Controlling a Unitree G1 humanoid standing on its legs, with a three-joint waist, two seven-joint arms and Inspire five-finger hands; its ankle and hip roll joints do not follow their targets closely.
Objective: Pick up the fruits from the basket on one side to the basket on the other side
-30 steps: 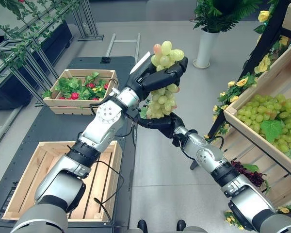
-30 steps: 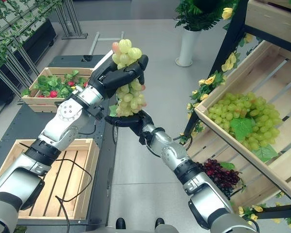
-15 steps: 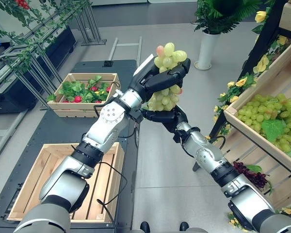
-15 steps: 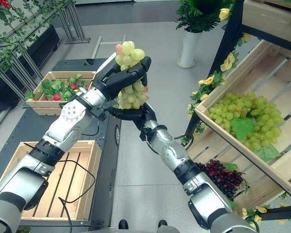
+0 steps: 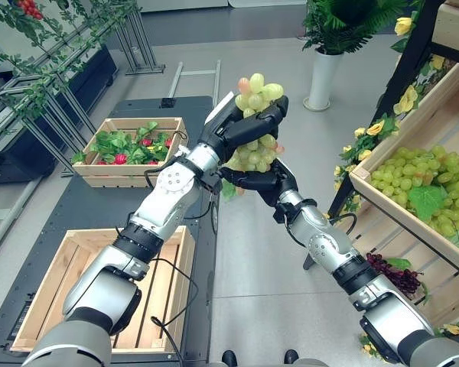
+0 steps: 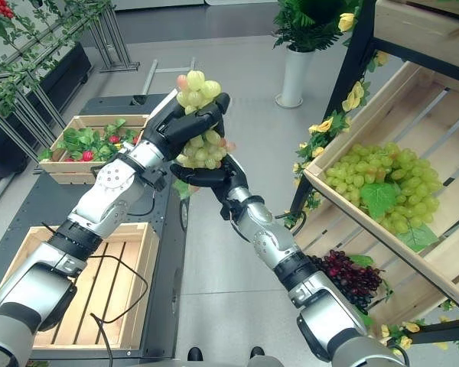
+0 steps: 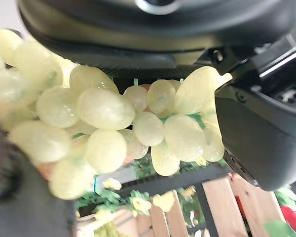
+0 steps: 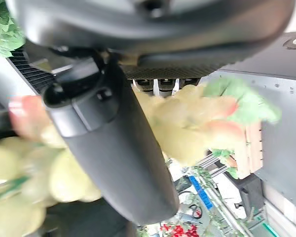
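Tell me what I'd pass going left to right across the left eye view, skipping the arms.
Crate of red fruit and leaves → bunch of green grapes held up in the left hand → white vase → shelf crate of green grapes.

Dark platform point(image 5: 99, 206): 2 wooden crates are carried on it.
Near crate point(image 5: 69, 260): slatted bottom is seen bare.
Far crate point(image 5: 128, 145): filled with green leaves and red fruit.
Slanted wooden shelf point(image 5: 382, 210): green grapes point(image 5: 421, 187) are piled on it.
Lower shelf: dark grapes point(image 5: 394, 274) are seen.
Floor point(image 5: 252, 290): a white vase point(image 5: 322, 79) stands on it.
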